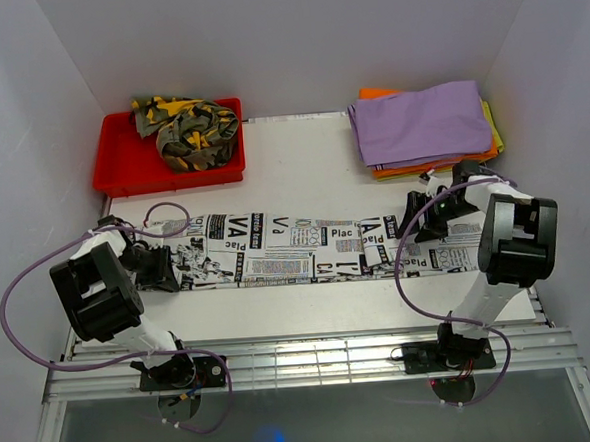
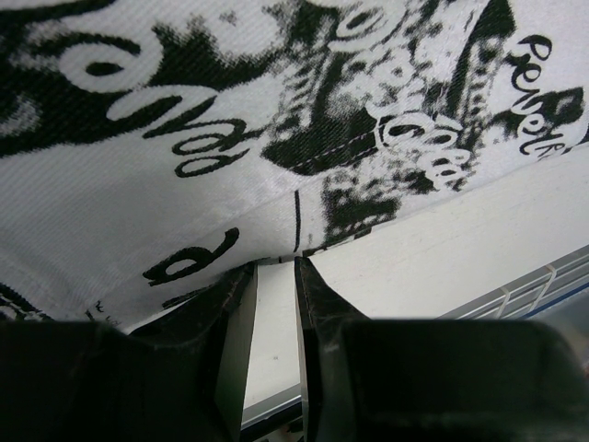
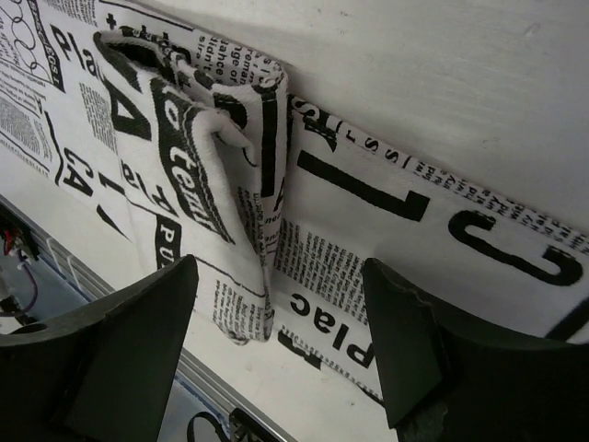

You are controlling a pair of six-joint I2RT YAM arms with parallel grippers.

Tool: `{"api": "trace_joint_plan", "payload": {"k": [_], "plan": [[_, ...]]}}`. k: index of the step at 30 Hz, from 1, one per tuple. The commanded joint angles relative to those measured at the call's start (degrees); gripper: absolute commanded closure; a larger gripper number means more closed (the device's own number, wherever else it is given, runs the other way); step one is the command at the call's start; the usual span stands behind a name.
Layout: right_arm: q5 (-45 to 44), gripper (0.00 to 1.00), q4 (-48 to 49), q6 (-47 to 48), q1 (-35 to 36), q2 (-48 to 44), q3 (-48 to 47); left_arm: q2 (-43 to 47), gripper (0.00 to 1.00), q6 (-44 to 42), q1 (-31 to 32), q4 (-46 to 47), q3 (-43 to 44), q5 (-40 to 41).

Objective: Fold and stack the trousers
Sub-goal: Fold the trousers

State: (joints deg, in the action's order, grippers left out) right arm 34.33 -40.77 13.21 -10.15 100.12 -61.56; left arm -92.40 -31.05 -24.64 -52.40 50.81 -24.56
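The trousers [image 1: 297, 249] lie flat across the counter [image 1: 301, 160], long axis running left to right. My left claw [image 1: 166, 269] sits at their left end, fingers barely parted; I cannot tell whether it pinches the hem. My right claw [image 1: 415, 219] gapes wide over the bunched right end, gripping nothing.

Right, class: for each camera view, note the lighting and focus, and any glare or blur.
Top external: even, soft light, the trousers print sharp, one blue glare spot near the bottom edge. Left wrist: left gripper's fingers dark and blurred, print soft at close range. Right wrist: right gripper's fingers near-black and soft-edged, print crisp.
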Motion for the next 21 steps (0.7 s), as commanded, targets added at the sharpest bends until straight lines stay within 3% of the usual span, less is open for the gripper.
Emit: {"api": "trace_joint_plan", "payload": {"k": [1, 3, 9, 15, 18, 21], "plan": [[2.6, 0.24, 5.4, -4.7, 0.7, 2.3, 2.0, 0.7, 0.65, -0.6, -0.1, 3.4, 0.7, -0.6], [3.6, 0.29, 5.7, -5.2, 0.9, 3.1, 2.3, 0.4, 0.65, -0.5, -0.1, 3.4, 1.0, -0.6], [7.1, 0.58, 4.6, -4.8, 1.0, 2.6, 1.9, 0.4, 0.65, -0.9, -0.1, 3.4, 1.2, -0.4], [11.4, 0.56, 1.2, -4.6, 1.0, 4.2, 0.7, 0.2, 0.65, -0.6, -0.1, 3.8, 1.0, -0.7], [11.4, 0.61, 1.2, -4.5, 1.0, 4.1, 0.9, 0.1, 0.65, -0.7, -0.1, 3.9, 1.0, -0.6], [11.6, 0.83, -0.1, -4.0, 1.0, 4.6, 0.1, 0.0, 0.65, -0.8, -0.1, 3.9, 1.3, -0.6]]}}
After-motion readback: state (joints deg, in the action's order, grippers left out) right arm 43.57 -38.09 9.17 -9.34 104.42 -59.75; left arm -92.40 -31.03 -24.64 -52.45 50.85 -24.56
